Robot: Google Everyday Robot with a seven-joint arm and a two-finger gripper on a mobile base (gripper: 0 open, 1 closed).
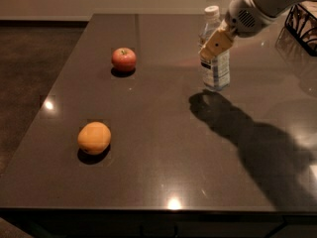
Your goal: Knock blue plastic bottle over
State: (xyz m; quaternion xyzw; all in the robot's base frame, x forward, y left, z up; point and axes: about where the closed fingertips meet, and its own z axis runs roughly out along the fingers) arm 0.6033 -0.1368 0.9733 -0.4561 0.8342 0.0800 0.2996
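Note:
The blue plastic bottle [217, 73] is held roughly upright just above the dark table [163, 148] at the back right. It is clear and bluish, with a white cap and a blue-and-white label. My gripper [214, 44] reaches in from the upper right and lies against the bottle's upper body, just below the neck, covering part of it. The white arm [262, 4] runs off the top right corner.
A red apple [124, 59] sits at the back left of the table and an orange [94, 137] at the front left. A dark wire basket [303, 24] stands at the right edge behind the arm. The arm's shadow falls across the right side of the table.

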